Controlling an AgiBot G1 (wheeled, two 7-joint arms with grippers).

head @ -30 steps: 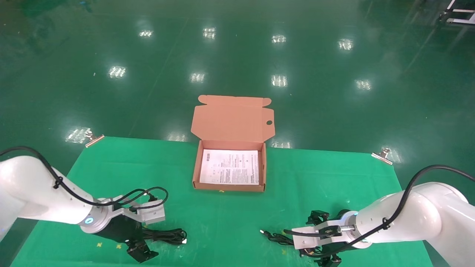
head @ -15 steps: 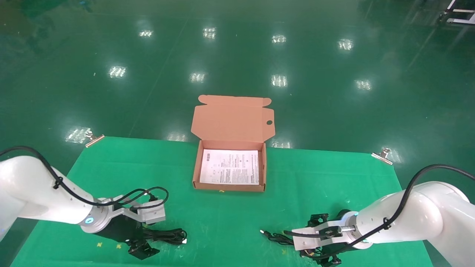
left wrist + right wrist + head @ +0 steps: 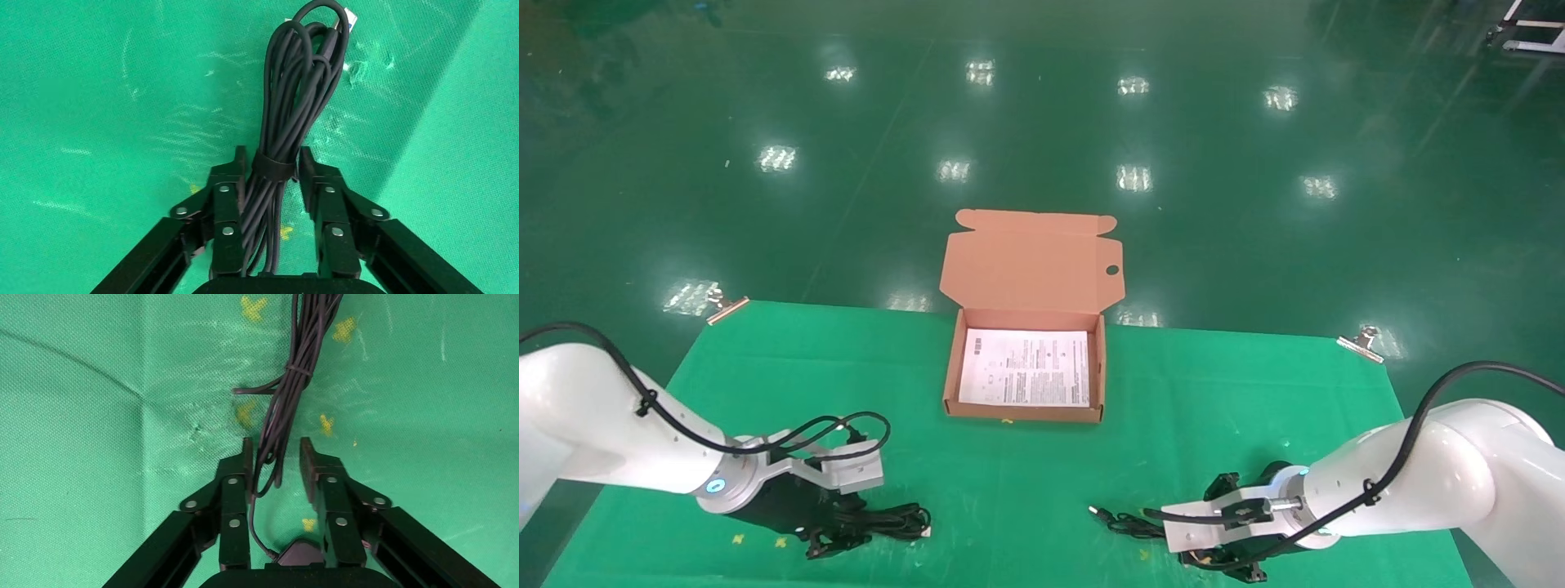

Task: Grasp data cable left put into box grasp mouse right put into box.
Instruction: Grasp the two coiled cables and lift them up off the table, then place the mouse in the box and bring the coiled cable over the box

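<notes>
The data cable, a black strapped bundle with a pale plug, lies on the green mat at the front left. My left gripper is open and down over it, fingers straddling the bundle at its strap, one finger touching and a narrow gap on the other side. At the front right my right gripper is open and lowered over the mouse, whose dark tip shows between the finger bases. Its cord runs out between the fingertips. The box stands open mid-table.
A printed sheet lies flat in the box, whose lid leans back with a round hole. The mouse cord trails left of the right gripper. Metal clips hold the mat's far corners.
Both grippers have sunk lower onto the mat and their fingers have drawn closer together, the left round the cable bundle, the right round the mouse's cord.
</notes>
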